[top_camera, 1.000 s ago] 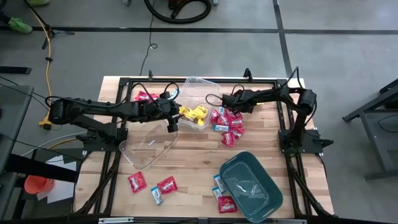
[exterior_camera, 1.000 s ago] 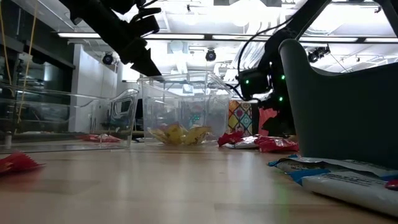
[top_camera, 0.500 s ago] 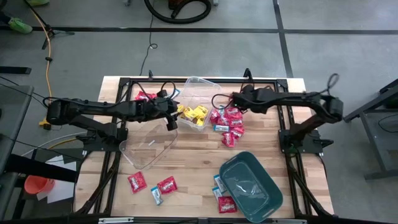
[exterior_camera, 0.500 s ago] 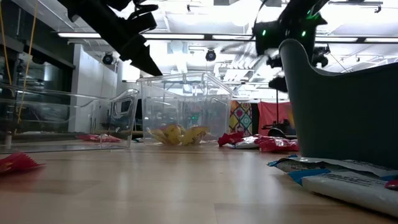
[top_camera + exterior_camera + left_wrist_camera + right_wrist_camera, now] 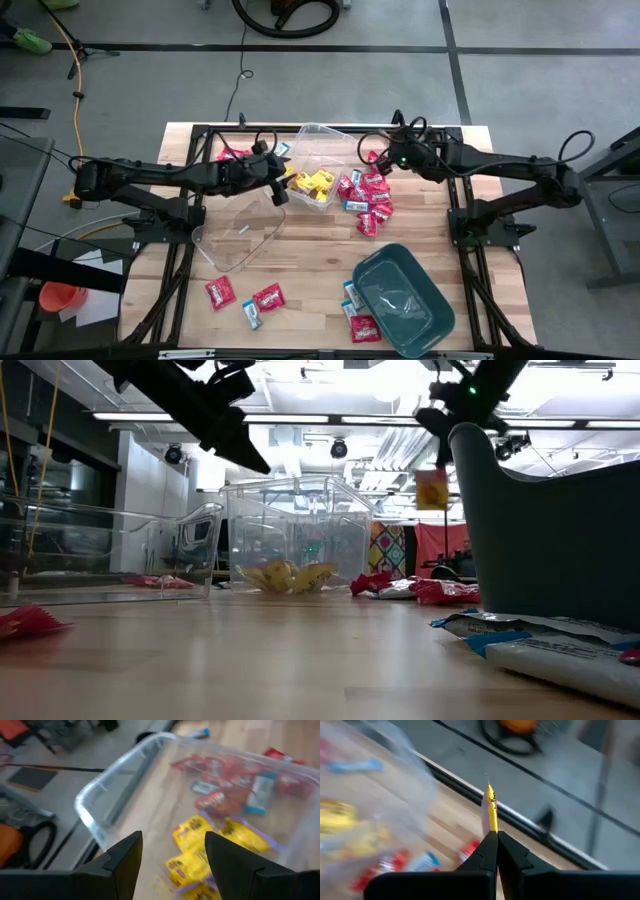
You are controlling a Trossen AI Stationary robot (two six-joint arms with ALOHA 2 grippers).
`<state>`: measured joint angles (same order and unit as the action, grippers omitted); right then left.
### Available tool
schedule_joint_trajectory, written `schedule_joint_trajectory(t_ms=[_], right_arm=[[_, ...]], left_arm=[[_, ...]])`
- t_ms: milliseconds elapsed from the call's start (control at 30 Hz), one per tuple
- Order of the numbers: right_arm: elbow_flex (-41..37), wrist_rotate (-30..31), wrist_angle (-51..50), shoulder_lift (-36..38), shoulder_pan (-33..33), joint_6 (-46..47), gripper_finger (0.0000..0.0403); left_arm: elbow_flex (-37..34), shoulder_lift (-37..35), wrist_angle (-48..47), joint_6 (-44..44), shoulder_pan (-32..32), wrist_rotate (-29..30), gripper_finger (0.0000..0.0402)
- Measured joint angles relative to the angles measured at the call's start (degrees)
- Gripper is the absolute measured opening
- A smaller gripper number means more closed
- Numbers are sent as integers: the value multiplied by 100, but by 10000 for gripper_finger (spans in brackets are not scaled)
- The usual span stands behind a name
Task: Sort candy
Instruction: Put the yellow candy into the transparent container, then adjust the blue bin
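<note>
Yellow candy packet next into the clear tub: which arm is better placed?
Right. The right gripper is shut on a yellow candy packet, raised beside the clear plastic tub holding yellow packets; the left gripper is open and empty.

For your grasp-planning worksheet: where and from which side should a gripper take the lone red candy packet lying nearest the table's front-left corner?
Grip the red candy packet across its narrower width, coming straight down from above: it lies flat on the table, apart from neighbours, so both fingers should have room.

left gripper [image 5: 277,186] over clear tub's [image 5: 318,140] left rim | right gripper [image 5: 384,158] above red candy pile [image 5: 366,196] | teal bin [image 5: 403,298] near-right
</note>
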<state>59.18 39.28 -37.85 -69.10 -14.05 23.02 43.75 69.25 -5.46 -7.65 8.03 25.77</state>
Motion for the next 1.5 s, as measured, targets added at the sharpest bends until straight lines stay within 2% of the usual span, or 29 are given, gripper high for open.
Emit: schedule_joint_trajectory(t_ms=[200,400,533,700,800,1033,1300,1500], right_arm=[[0,-984,1880,-90,170,-1084,0],[2,-1559,3100,-259,506,-1573,0],[2,-1584,3543,-478,782,-1749,0],[2,-1571,3684,-681,1040,-1749,0],[2,-1518,3771,-693,1169,-1685,0],[2,-1567,4274,-693,1352,-1706,0],[2,-1580,4224,-693,1358,-1705,0],[2,-1602,3828,-693,1365,-1575,0]], left_arm=[[0,-51,381,-115,-96,478,205],[2,-391,570,-158,-486,446,205],[4,-730,574,-255,-845,-315,205],[7,-1207,576,-400,-1280,-2132,205],[11,-1460,562,-360,-1508,-2512,205],[11,-1814,429,-309,-1930,-2486,205],[11,-1841,220,-309,-1973,-1632,205],[10,-1690,173,-316,-1965,-1455,205]])
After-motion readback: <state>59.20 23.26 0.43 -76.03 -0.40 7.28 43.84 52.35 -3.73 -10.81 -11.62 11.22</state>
